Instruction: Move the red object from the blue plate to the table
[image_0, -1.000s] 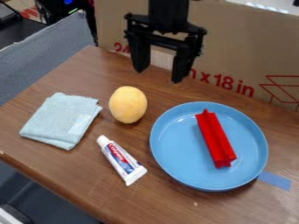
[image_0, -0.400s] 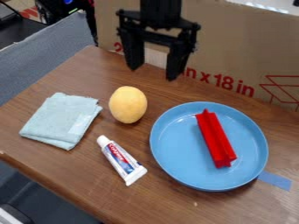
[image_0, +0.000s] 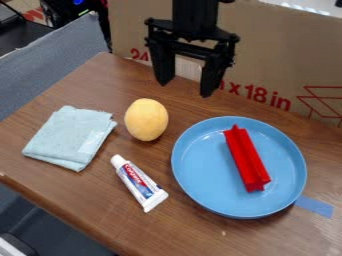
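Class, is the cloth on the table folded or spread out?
Folded: the cloth lies as a compact, thick square, with layered edges along its near side.

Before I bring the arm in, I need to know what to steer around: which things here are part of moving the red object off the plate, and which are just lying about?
Part of the job:
- red object
- blue plate
- table
- gripper, open

Just lying about:
- folded cloth
- pale yellow ball
- toothpaste tube
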